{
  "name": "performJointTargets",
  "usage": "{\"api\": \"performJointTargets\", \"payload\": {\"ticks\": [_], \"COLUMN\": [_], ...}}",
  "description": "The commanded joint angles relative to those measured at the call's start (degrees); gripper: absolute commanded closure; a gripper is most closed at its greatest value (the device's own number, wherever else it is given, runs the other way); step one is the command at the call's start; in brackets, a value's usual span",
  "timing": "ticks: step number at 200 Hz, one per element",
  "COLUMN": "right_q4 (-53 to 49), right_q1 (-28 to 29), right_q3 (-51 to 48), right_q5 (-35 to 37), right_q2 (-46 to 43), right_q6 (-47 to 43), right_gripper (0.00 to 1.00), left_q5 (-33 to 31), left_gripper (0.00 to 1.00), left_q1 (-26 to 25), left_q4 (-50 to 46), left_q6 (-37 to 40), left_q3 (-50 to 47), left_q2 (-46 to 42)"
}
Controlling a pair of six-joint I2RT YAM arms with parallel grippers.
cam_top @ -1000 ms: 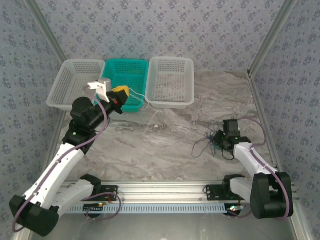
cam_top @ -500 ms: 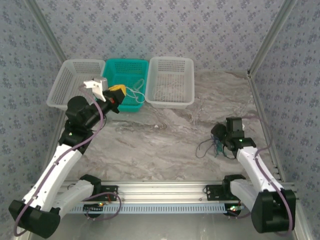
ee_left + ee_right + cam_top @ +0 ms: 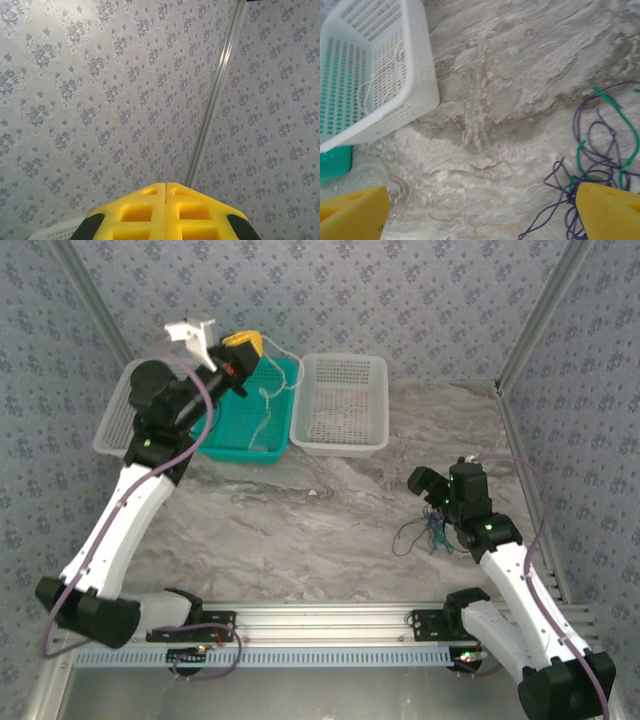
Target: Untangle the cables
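**One strand lifted, one tangle on the table**

The left gripper [image 3: 165, 200] has its yellow pads pressed flat together. In the overhead view a single pale strand [image 3: 266, 390] hangs from it, looping out toward the right white basket and curling back over the teal basket [image 3: 250, 452]. The right gripper [image 3: 480, 215] stands wide, its two fingertips far apart and holding nothing, well to the right of the teal basket and nearer the arm bases. By one of its fingertips one tangle of cables [image 3: 600, 150] lies on the marble table [image 3: 300, 530]. It has several dark purple strands and at least one green, too knotted to count exactly. The clump's long axis runs left to right, with loose loops trailing toward the teal basket's side. Three baskets stand in a row, the teal one between a left white basket [image 3: 115, 415] and a right white basket [image 3: 415, 65]. The right white basket holds a second pale strand [image 3: 367, 95].
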Motion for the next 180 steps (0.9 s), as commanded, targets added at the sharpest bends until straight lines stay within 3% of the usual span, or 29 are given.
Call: {"api": "performJointTargets", "payload": {"ticks": [1,85,92,107,124,148,180], "right_q4": [1.2,-0.5,-0.8,-1.8,-2.9,-4.2,-5.6], "right_q1": [1.9,3.1,3.1,3.1,3.1,2.9,1.7], "right_q3": [1.8,1.7,1.8,1.9,1.5,0.3,-1.5], "right_q5": [-1.7,-0.2,-0.2,-0.2,0.3,3.7,7.9], "right_q2": [0.2,1.4,1.4,1.0,0.0,-1.0,-0.4], "right_q6": [-1.5,-2.9,-3.1,-3.5,-4.1,-4.1,-1.1], "right_gripper": [0.03,0.04,0.04,0.04,0.04,0.04,0.04], "left_q5": [1.5,4.4,4.0,1.5,-0.1,-1.6,-3.2], "left_gripper": [1.0,1.0,0.92,0.6,0.42,0.31,0.3], "left_q1": [0.0,-1.3,-1.5,-2.0,-2.3,-2.3,-1.8], "left_q4": [2.2,-0.9,-1.4,-3.7,-2.2,-1.4,0.1], "left_q6": [-3.5,-8.3,-8.3,-7.6,-7.1,-5.1,-1.1], "left_q3": [5.1,28.0,28.3,29.7,26.0,21.1,10.8], "left_q2": [6.4,37.9,39.8,41.9,41.0,37.0,27.0]}}
